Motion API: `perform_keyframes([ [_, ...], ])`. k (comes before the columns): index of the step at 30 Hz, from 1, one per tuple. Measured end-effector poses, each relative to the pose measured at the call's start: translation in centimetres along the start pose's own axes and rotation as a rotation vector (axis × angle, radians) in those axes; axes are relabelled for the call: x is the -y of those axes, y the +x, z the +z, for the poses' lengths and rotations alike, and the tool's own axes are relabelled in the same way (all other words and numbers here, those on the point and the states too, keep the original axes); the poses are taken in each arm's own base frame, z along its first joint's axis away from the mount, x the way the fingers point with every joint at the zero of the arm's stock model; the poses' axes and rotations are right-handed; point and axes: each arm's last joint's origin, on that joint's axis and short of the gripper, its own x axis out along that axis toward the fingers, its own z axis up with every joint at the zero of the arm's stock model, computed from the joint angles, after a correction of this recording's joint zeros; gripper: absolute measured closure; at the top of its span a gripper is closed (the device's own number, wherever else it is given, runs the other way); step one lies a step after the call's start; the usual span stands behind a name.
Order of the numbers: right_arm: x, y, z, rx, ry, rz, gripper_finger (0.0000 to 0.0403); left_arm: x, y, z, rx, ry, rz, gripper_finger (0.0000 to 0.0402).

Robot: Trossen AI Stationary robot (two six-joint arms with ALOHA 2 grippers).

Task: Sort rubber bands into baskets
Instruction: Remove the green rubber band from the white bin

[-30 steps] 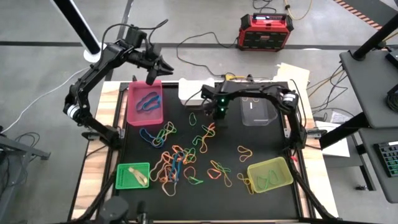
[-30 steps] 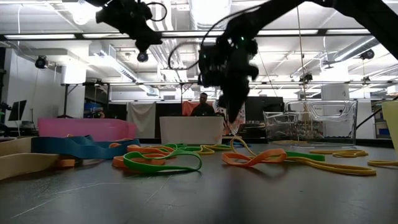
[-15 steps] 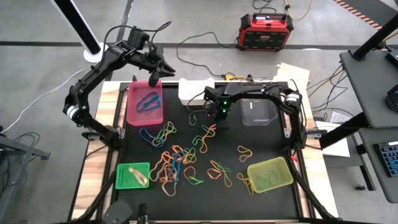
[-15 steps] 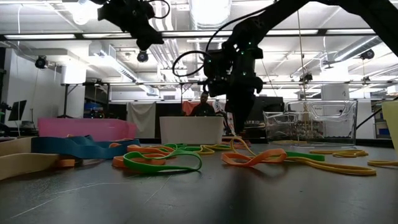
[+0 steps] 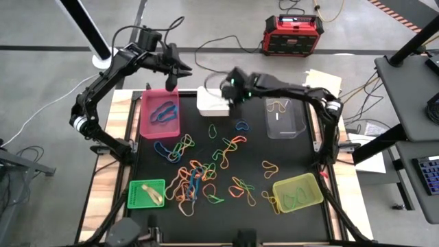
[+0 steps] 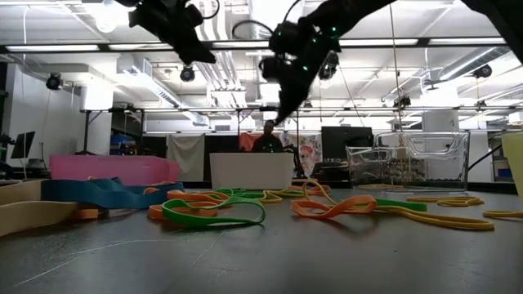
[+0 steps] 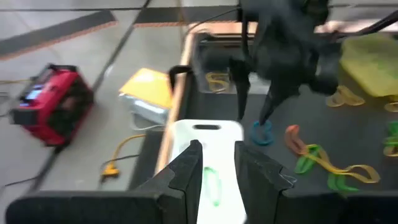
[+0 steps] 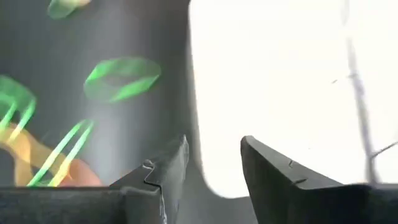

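Note:
Many rubber bands (image 5: 206,168) in orange, blue, green and yellow lie loose on the black mat. Around them stand the pink basket (image 5: 160,113), the white basket (image 5: 211,103), the clear basket (image 5: 285,122), the green basket (image 5: 146,193) and the yellow-green basket (image 5: 297,192). My right gripper (image 5: 228,92) hangs open over the white basket's near right corner (image 8: 267,93), with nothing between its fingers. My left gripper (image 5: 171,84) is open and raised above the pink basket's far edge; past its fingers (image 7: 217,165) a green band (image 7: 212,185) lies in the white basket.
A red-and-black box (image 5: 295,34) and cables lie on the floor beyond the table. Papers (image 5: 322,79) sit at the far right corner. A blue band (image 5: 241,125) lies on the mat just near of the right gripper. Wooden table edges frame the mat.
My right gripper has risen from the mat and swung toward the table's far left, over the white basket. It has tipped closer to level and gone from shut to open. The left arm has moved a little, its gripper turning and shifting to the right.

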Motion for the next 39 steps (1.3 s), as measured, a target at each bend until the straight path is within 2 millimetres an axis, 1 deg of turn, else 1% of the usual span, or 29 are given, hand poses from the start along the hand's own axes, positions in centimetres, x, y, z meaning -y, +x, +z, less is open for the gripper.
perform_keyframes([
  [2, 1.9, -0.3, 0.7, 0.065, 0.004, -0.053, 0.0268, -0.3, -0.1, 0.0, -0.004, 0.029, 0.028, 0.0323],
  [4, 3.6, 0.0, 1.3, 0.112, -0.002, -0.092, 0.0275, -0.4, -0.2, 0.0, 0.000, 0.049, 0.039, 0.0323],
  [8, 5.8, 1.6, 2.4, 0.148, 0.000, -0.105, 0.0281, -0.8, -0.5, -0.2, 0.000, 0.064, 0.056, 0.0323],
  [11, 6.6, 3.4, 2.9, 0.142, -0.022, -0.065, 0.0276, -1.1, -0.4, -0.5, -0.006, 0.056, 0.059, 0.0323],
  [15, 6.9, 6.1, 2.9, 0.120, -0.022, 0.047, 0.0263, -1.4, 0.1, -0.8, -0.016, 0.044, 0.051, 0.0323],
  [20, 7.6, 8.4, 2.5, 0.057, -0.003, 0.086, 0.0245, -1.5, 0.2, -0.9, -0.019, 0.040, 0.049, 0.0323],
  [24, 7.5, 10.2, 1.5, -0.021, -0.004, 0.130, 0.0233, -1.5, 0.2, -0.9, -0.019, 0.040, 0.049, 0.0323],
  [29, 7.2, 10.6, 1.1, -0.046, 0.002, 0.160, 0.0223, -1.5, 0.2, -0.9, -0.018, 0.043, 0.049, 0.0323],
  [35, 7.0, 10.7, 1.0, -0.020, 0.009, 0.222, 0.0216, -1.5, 0.2, -0.8, -0.014, 0.047, 0.052, 0.0323],
  [39, 6.6, 11.5, 0.4, -0.046, 0.014, 0.239, 0.0213, -1.5, 0.2, -0.8, -0.015, 0.047, 0.052, 0.0323],
])
